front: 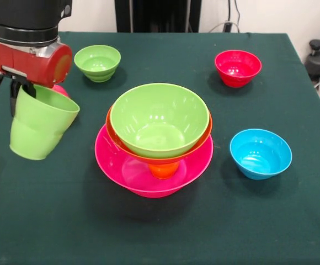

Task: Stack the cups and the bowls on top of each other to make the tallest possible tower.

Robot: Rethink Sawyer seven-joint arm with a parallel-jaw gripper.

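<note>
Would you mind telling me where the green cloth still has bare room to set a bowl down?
The widest bare stretch of table is the near strip in front of the tower and small blue bowl. Another lies at the far side, between the small green bowl and small red bowl. The left side is crowded: the gripper holds the green cup there.

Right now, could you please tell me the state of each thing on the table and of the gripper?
gripper: shut on the green cup's rim.
green cup: held, tilted, mouth up.
pink bowl: upright, tower base.
orange bowl: upright, in the pink bowl.
large green bowl: upright, nested in the orange bowl.
small green bowl: upright, alone.
red bowl: upright, alone.
blue bowl: upright, alone.
</note>
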